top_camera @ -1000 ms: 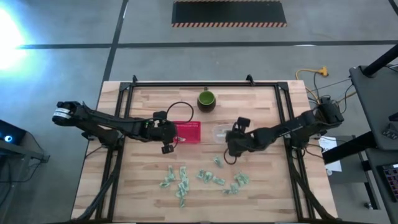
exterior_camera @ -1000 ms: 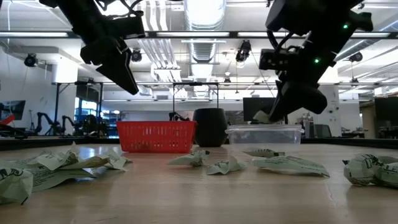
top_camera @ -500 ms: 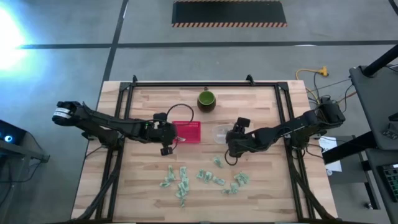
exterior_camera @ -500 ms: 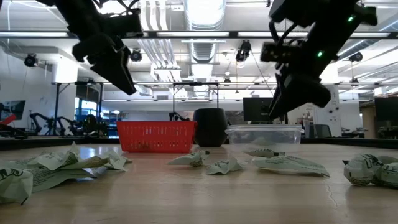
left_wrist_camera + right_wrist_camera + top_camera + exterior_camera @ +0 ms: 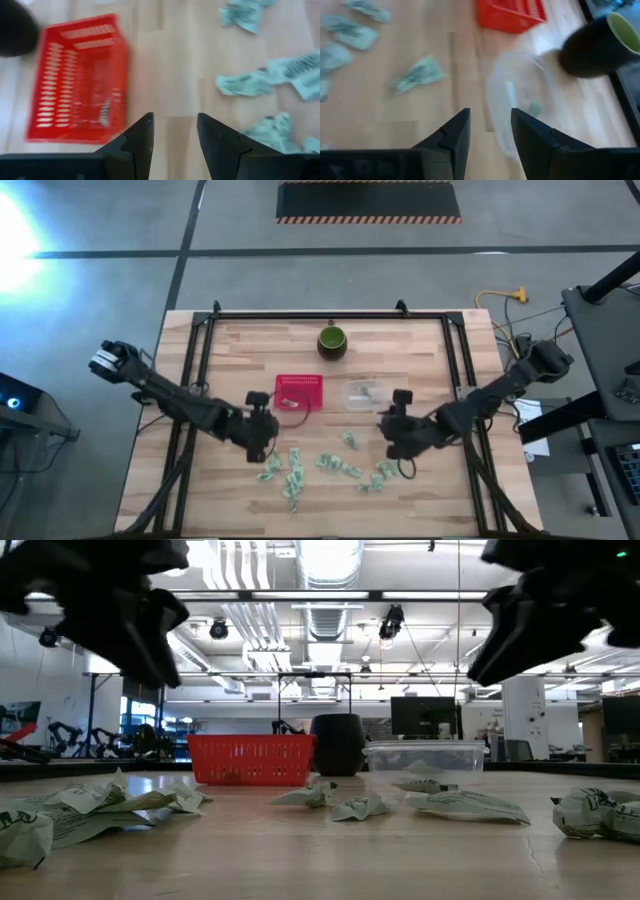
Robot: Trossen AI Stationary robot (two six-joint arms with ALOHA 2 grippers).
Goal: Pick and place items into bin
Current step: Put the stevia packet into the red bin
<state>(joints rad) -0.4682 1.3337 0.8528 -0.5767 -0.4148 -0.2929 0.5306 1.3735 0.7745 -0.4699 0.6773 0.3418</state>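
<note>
Both claws hang empty with fingers apart, the left claw [image 5: 262, 442] and right claw [image 5: 398, 442] near the scattered wrapped pieces [image 5: 325, 465], which lie on the desk [image 5: 230, 350] below the red basket [image 5: 299, 391], likely positioned to pick.

bright overhead lights, wrist views blurred

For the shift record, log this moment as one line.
left gripper: open, empty, above wrapped pieces | right gripper: open, empty | red plastic basket and clear tub: pieces inside
</note>
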